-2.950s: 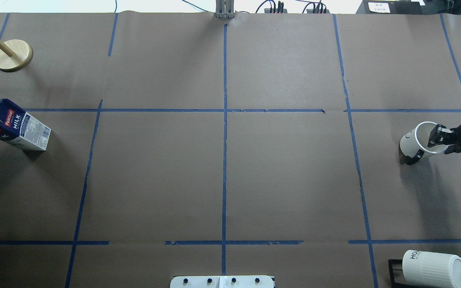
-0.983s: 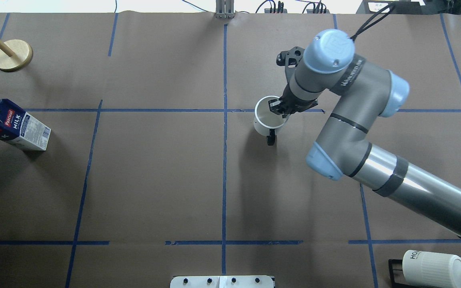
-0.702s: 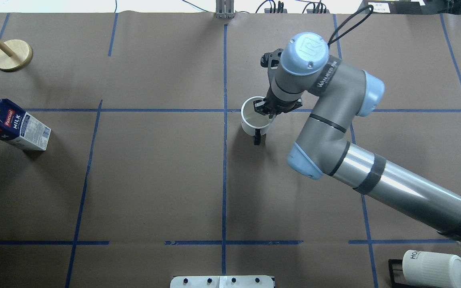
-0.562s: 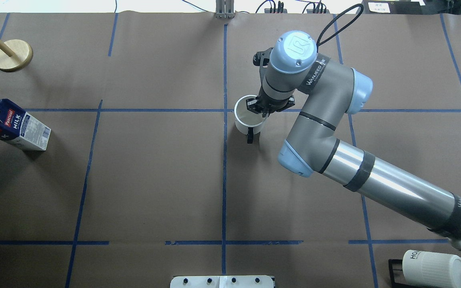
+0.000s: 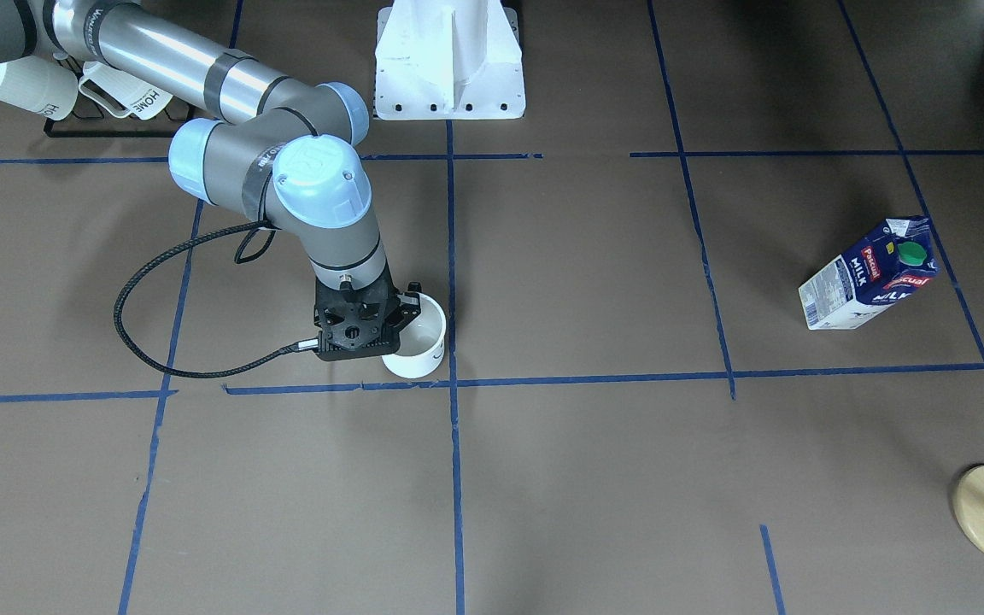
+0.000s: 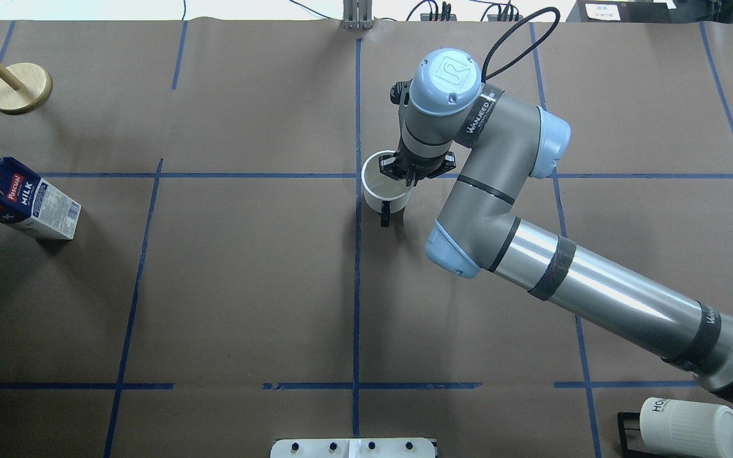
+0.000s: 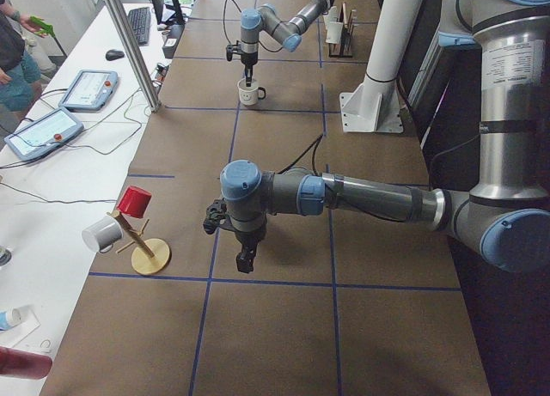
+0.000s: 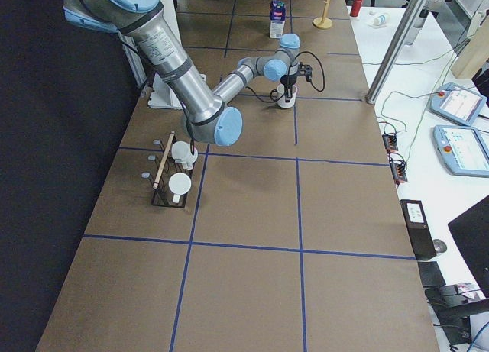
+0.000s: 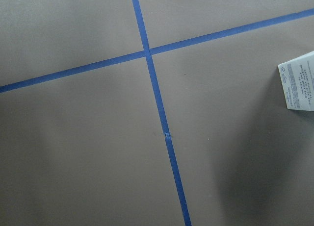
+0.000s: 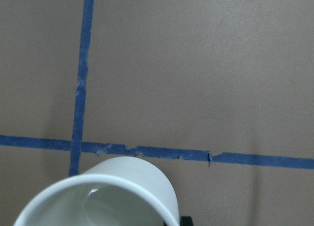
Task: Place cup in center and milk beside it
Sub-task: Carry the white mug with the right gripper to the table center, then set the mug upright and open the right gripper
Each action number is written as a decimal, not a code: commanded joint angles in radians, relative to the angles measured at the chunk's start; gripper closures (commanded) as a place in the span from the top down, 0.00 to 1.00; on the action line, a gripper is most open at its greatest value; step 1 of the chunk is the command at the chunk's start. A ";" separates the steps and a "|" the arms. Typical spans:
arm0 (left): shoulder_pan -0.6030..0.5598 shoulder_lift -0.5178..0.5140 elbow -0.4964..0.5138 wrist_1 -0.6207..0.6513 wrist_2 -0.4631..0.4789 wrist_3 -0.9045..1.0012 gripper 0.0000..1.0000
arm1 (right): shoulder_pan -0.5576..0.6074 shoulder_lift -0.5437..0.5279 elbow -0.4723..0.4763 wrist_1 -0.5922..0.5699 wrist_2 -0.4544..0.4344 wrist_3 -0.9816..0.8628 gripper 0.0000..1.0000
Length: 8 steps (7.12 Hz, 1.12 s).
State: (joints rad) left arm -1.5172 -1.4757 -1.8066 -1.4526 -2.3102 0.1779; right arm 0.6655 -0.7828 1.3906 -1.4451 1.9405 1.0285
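Brown paper surface [image 6: 245,286], blue-taped grid; white bench [image 7: 77,160] with tablets [image 7: 88,88] alongside | cup [image 6: 376,194] just beside centre crossing [image 6: 357,175], rim pinched in right gripper [image 6: 397,174] | milk [image 6: 23,200] well apart, at left edge | left gripper [image 7: 245,258] empty, seen only from side, open or closed unreadable

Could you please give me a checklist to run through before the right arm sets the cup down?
1. Right gripper shut on the rim of the cup: ok.
2. Cup upright, opening upward: ok.
3. Cup on the center: not ok, it is just beside the crossing.
4. Cup's base touching down: cannot tell.
5. Milk upright and well away from the center: ok.
6. Left gripper open, ready for the milk: cannot tell.
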 commanded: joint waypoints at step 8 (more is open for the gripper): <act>0.002 -0.009 -0.034 -0.005 0.012 -0.014 1.00 | 0.293 -0.069 0.126 -0.195 0.287 -0.235 1.00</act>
State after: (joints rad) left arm -1.5158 -1.4793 -1.8342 -1.4559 -2.2998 0.1709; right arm 0.8870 -0.7993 1.4569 -1.5407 2.1960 0.9445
